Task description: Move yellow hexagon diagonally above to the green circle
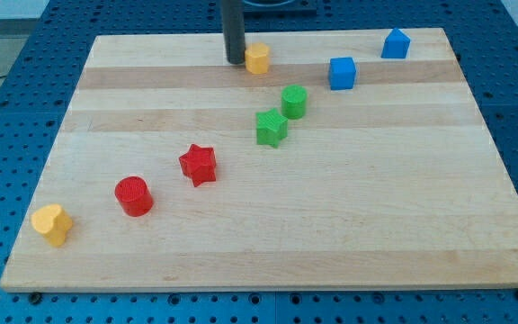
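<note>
Yellow hexagon (257, 58) just beside my tip (235, 61)

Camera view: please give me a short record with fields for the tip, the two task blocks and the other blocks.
tip: my tip, touching the yellow hexagon's left side
yellow hexagon, near the board's top edge
green circle, below-right of the hexagon
beside circle: green star
others: red star, red cylinder, yellow heart, two blue blocks

Arm visible only as a straight, round rod, showing dark grey to black with a smooth, matte surface. My tip (235, 61) is ending in a flat, blunt cut. No cables, screws or markings are showing; the upper part is running out of frame.
</note>
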Robot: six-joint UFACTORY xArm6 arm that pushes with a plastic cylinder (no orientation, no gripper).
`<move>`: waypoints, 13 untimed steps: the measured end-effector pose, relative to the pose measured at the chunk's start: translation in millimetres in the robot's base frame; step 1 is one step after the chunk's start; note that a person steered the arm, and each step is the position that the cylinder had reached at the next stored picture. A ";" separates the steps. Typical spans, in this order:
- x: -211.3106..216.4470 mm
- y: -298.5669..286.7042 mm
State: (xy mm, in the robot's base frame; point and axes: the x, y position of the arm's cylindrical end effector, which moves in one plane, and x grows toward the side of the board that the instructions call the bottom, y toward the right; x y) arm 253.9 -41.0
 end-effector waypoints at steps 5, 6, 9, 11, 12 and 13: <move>44.8 61.8; 28.0 59.9; 40.1 98.5; 44.1 128.9; 44.1 154.3; 27.3 172.4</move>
